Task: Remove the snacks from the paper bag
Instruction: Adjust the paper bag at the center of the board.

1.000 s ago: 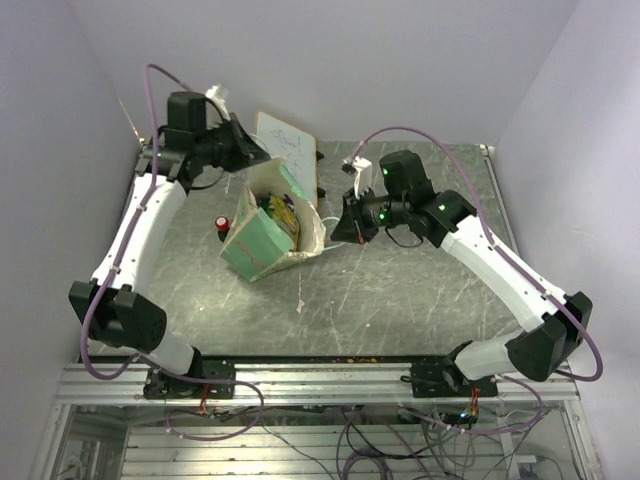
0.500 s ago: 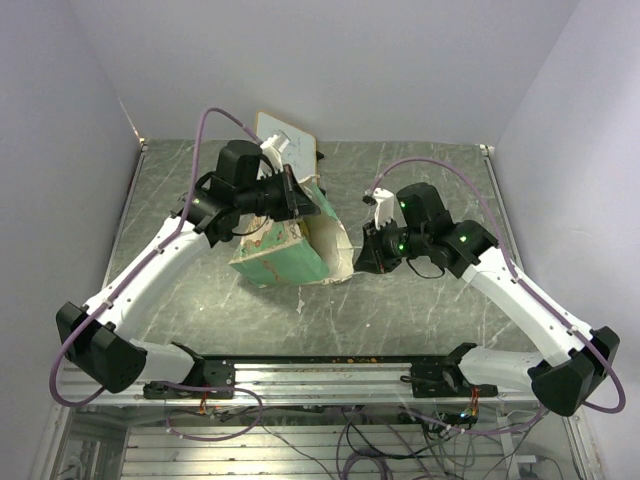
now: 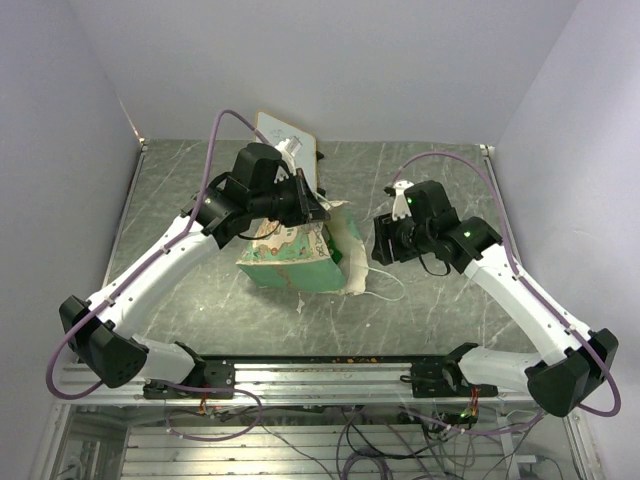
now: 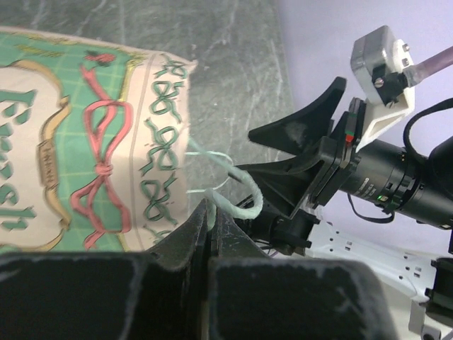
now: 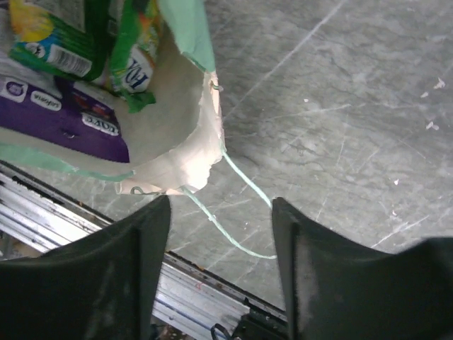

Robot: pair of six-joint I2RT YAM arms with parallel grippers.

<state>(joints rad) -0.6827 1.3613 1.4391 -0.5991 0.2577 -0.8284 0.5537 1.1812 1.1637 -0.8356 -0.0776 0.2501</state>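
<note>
Grey marble table (image 3: pixel 450 300) carries the paper bag (image 3: pixel 290 268) at its middle. The bag lies on its side, long axis left to right, mouth toward your right gripper (image 5: pixel 219 212), whose fingers stand wide apart. The snacks (image 5: pixel 67 106) lie inside. Behind, your left gripper (image 4: pixel 211 212) pinches a string handle (image 4: pixel 237 202).

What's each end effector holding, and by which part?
Left end effector pinches the paper bag by its string handle; right end effector holds nothing.

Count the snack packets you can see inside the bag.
3: a yellow-green packet at top left, a green packet beside it, a purple packet below. Others may be hidden deeper.
</note>
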